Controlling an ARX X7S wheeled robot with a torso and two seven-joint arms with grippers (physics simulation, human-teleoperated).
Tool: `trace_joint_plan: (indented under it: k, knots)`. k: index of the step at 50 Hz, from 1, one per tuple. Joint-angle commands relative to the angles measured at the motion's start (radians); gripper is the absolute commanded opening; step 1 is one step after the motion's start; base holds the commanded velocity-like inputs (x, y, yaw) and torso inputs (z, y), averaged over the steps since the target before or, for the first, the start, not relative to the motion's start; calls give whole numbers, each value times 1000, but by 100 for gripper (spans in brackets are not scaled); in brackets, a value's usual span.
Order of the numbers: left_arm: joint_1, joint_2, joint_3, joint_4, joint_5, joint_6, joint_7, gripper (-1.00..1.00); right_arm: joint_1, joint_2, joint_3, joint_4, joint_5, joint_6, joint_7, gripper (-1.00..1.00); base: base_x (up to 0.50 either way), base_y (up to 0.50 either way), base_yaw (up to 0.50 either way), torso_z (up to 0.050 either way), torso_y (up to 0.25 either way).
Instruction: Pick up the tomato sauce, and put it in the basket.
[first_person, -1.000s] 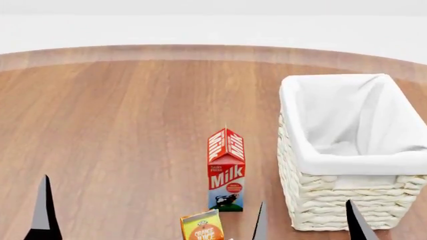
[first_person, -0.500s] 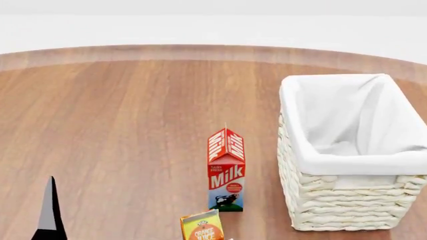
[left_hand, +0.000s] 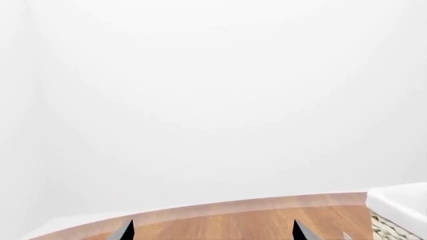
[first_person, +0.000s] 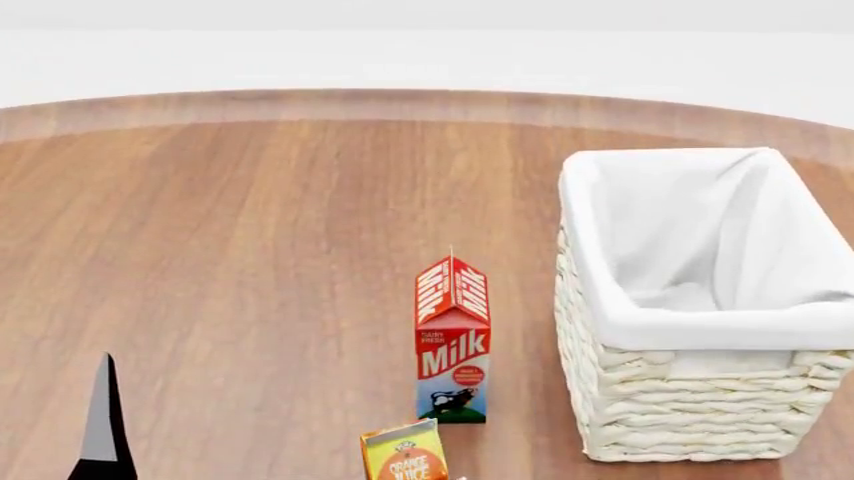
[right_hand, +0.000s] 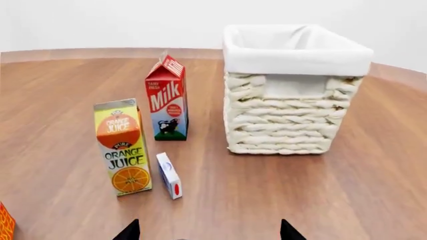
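1. Basket (first_person: 694, 300): standing on the wooden table (first_person: 267, 250) toward its right edge, upright, with white cloth lining folded over the rim. Interior visible from the head view; nothing seen inside.
2. Milk carton (first_person: 453, 340): upright, just left of the basket and apart from it.
3. Orange juice carton (right_hand: 122, 146): upright, nearer the table's front edge than the milk carton, only its top visible in the head view.
4. Small white box (right_hand: 169, 175): standing just beside the orange juice carton, on the basket side, not touching it.
5. Orange-red item (right_hand: 5, 225): cut off by the frame border; cannot be identified.
6. Tomato sauce can: not located in any view.
7. Left gripper (left_hand: 212, 232): two dark finger tips spread apart, nothing between them; released, pointing over the table's far edge.
8. Right gripper (right_hand: 208, 231): finger tips spread apart, nothing between them; released, low over the table's front area, facing the cartons and basket.
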Motion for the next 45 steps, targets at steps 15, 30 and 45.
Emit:
trace_joint_plan:
  k: [15,30,45]
  knots:
    - [-2,-14,13,-11,-12,6,-19,100,-5,-14,-58,99,-74,-24,12,100,0,0,0,0,0]
    - [0,-22,17,-14,-20,10,-27,100,-5,-14,-121,151,-117,-115,-49,100,0,0,0,0,0]
    - [-4,-31,39,-28,-19,11,-29,100,85,31,-213,393,-114,-181,87,100,0,0,0,0,0]
